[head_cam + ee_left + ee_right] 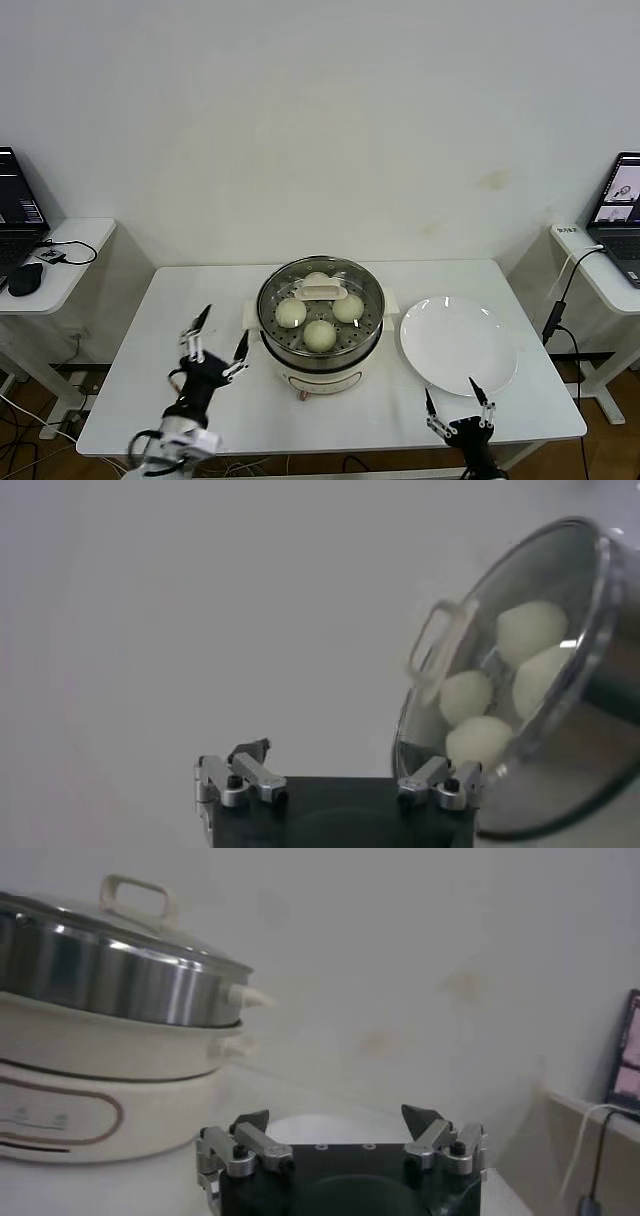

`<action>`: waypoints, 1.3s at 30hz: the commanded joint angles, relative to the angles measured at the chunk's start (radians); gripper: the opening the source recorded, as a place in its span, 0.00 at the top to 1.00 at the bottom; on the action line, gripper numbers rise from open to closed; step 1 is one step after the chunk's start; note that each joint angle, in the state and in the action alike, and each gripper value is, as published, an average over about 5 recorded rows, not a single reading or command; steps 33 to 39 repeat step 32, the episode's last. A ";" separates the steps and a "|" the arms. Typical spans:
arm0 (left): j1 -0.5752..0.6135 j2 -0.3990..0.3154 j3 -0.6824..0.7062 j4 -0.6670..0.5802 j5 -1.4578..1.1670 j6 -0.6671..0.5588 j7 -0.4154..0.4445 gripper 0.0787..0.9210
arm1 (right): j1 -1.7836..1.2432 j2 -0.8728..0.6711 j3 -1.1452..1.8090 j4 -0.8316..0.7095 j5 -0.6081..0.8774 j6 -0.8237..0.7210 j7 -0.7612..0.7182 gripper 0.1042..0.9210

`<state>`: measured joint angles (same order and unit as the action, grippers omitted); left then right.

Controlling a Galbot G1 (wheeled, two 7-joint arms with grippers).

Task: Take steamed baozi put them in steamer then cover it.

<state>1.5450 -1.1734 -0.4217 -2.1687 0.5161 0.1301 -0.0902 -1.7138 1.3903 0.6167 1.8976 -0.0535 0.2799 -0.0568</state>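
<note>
Glass cover (pixel 320 292) on the steamer (pixel 320 345) is fragile; lift only by its handle. Left gripper (pixel 215 345) beside it and right gripper (pixel 457 402) gape empty.

Cover (pixel 321 295) on steamer (pixel 320 362), baozi (pixel 320 335) inside; plate (pixel 458 345) right.

The round shiny steel steamer (pixel 320 330) is viewed downward from the head and closely from both wrist cameras, beyond open jaws.
</note>
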 commanded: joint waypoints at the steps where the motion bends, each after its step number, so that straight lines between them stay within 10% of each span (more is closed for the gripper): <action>1: 0.223 0.001 -0.189 0.061 -0.857 -0.212 -0.120 0.12 | -0.081 -0.064 -0.032 0.069 0.118 -0.067 -0.029 0.12; 39: 0.279 -0.090 -0.153 0.140 -0.811 -0.264 -0.027 0.12 | -0.103 -0.081 -0.037 0.112 0.168 -0.140 -0.026 0.12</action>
